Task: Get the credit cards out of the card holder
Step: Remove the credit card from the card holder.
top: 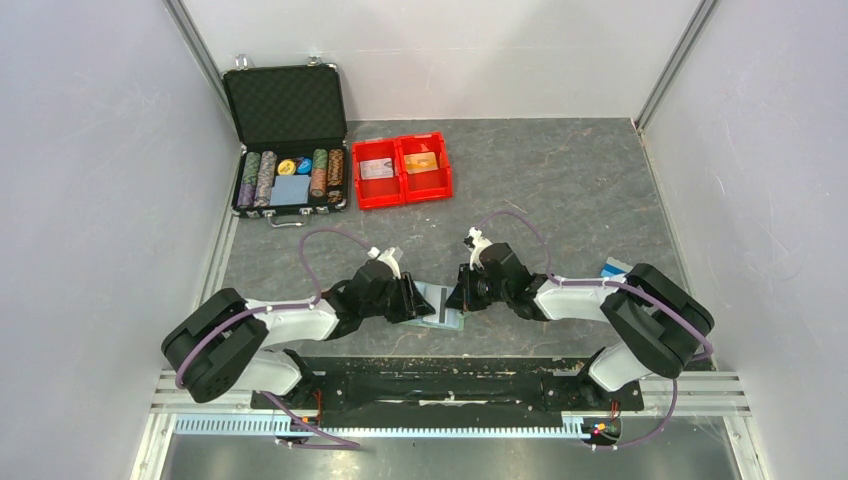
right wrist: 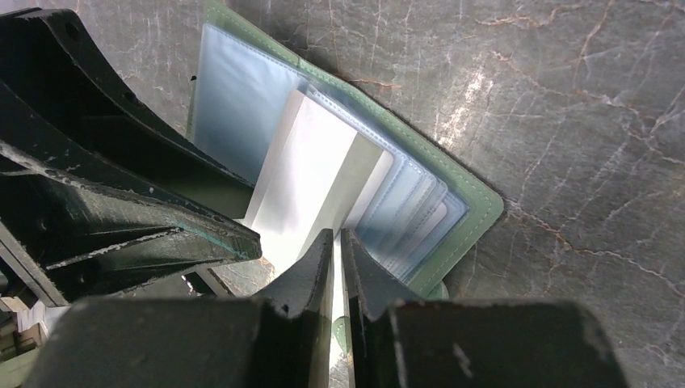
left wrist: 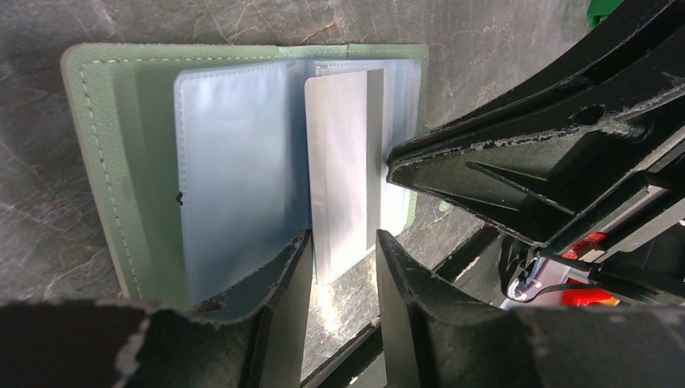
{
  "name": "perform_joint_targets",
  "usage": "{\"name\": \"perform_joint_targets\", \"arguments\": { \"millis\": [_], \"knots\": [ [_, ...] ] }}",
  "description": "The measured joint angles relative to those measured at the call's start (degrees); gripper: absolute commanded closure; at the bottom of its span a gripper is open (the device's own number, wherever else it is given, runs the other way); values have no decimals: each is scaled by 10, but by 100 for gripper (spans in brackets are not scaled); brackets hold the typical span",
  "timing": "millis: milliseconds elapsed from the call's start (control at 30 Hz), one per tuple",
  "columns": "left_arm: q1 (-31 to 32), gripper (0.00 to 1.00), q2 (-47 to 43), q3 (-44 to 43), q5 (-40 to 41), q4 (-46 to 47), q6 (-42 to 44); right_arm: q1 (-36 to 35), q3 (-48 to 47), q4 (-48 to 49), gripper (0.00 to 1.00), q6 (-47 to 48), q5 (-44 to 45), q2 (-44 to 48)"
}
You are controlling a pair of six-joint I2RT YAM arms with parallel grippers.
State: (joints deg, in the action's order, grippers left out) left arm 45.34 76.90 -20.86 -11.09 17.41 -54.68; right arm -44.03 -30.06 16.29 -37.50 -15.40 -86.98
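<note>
The grey-green card holder (top: 445,318) lies open on the table between both grippers, its pale blue pockets showing in the left wrist view (left wrist: 113,162) and the right wrist view (right wrist: 468,206). A whitish card (left wrist: 339,162) (right wrist: 303,174) sticks partway out of a pocket, past the holder's near edge. My right gripper (top: 458,297) (right wrist: 336,234) is shut on that card's edge. My left gripper (top: 420,300) (left wrist: 343,238) is open. Its jaws straddle the card's near end, and one finger (left wrist: 275,275) lies over the left pocket.
A red two-compartment bin (top: 402,200) at the back holds a whitish printed card (top: 376,169) and an orange card (top: 423,162). An open black poker-chip case (top: 288,110) stands left of it. A small blue-and-white object (top: 614,266) lies by the right wall.
</note>
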Motion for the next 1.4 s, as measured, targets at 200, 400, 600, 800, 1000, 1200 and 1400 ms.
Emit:
{"name": "perform_joint_targets", "arguments": {
  "millis": [200, 400, 600, 800, 1000, 1200, 1400],
  "knots": [
    [-7, 73, 0, 19, -6, 22, -10, 0, 2, 6, 91, 0, 0, -1],
    [-54, 97, 0, 70, -51, 95, -49, 0, 3, 8, 91, 0, 0, -1],
    [-73, 98, 1, 89, -81, 145, -68, 0, 3, 10, 91, 0, 0, -2],
    [-74, 98, 1, 93, -89, 164, -71, 0, 4, 10, 91, 1, 0, -2],
    [-74, 98, -17, 95, -83, 147, -71, 3, 4, 11, 91, 2, 0, -2],
    [-75, 98, -60, 96, -63, 97, -70, 4, 4, 10, 91, 6, -1, -2],
    [-77, 98, -71, 96, -55, 77, -67, 4, 4, 1, 85, 11, -1, 6]
  ]
}}
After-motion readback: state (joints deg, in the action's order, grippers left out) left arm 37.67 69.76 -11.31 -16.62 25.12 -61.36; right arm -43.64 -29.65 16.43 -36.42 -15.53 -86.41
